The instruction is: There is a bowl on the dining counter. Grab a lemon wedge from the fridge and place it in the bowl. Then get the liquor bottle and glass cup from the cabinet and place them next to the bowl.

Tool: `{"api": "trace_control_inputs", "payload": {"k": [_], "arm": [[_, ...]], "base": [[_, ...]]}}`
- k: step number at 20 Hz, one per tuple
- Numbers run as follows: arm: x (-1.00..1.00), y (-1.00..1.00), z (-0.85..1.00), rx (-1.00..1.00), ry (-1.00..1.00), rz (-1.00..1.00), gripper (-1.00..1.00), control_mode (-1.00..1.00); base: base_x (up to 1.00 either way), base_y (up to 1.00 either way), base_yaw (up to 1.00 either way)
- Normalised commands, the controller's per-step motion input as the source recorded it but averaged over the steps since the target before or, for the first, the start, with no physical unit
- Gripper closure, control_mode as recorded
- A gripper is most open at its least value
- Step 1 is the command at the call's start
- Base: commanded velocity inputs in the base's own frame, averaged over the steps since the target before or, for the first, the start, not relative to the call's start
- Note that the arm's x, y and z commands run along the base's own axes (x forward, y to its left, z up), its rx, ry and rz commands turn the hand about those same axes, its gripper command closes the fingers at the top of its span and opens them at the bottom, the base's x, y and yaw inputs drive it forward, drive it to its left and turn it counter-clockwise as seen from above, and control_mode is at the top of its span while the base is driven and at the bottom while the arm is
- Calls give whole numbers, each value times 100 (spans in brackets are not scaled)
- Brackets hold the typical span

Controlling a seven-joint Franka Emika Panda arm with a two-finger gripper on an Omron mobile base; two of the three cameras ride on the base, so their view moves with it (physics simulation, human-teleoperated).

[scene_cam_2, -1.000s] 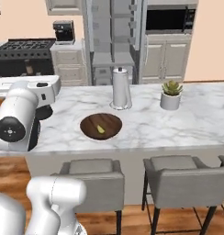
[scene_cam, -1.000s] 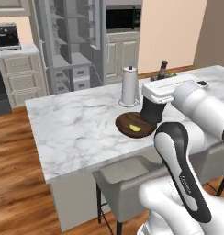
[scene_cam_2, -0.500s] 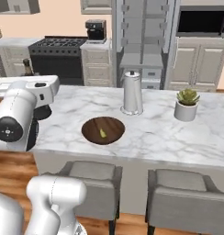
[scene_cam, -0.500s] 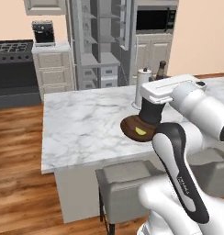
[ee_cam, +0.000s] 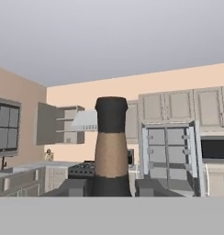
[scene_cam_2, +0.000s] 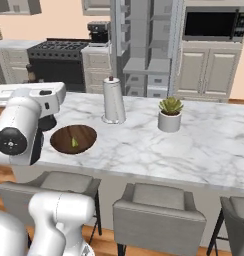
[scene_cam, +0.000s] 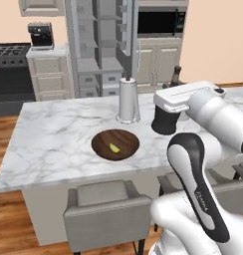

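My gripper is shut on the liquor bottle, whose tan-and-black neck rises upright between the fingers. In the left base view the bottle's black body hangs under my white hand, over the dining counter and to the right of the bowl. I cannot tell whether it touches the marble. The lemon wedge lies inside the dark wooden bowl. Behind the counter the fridge stands with its doors open. The glass cup is out of view.
A white paper-towel roll stands just behind the bowl. A potted plant sits further right on the counter. Grey stools line the near side. A stove and cream drawers are at the back wall.
The whole picture has shifted because the base drove along the counter. The bowl now sits further left in the left base view. The bottle stays in my grip.
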Motion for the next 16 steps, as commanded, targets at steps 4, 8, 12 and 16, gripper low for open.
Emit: {"api": "trace_control_inputs", "payload": {"k": [4,8,12,16], "arm": [[0,0,0,0,0,0,100,100],[0,0,0,0,0,0,100,100],[56,-7,-14,0,1,14,100,-100],[59,-33,-40,-1,0,30,100,-100]], "base": [[81,-2,12],[88,0,14],[20,0,4],[0,0,0]]}}
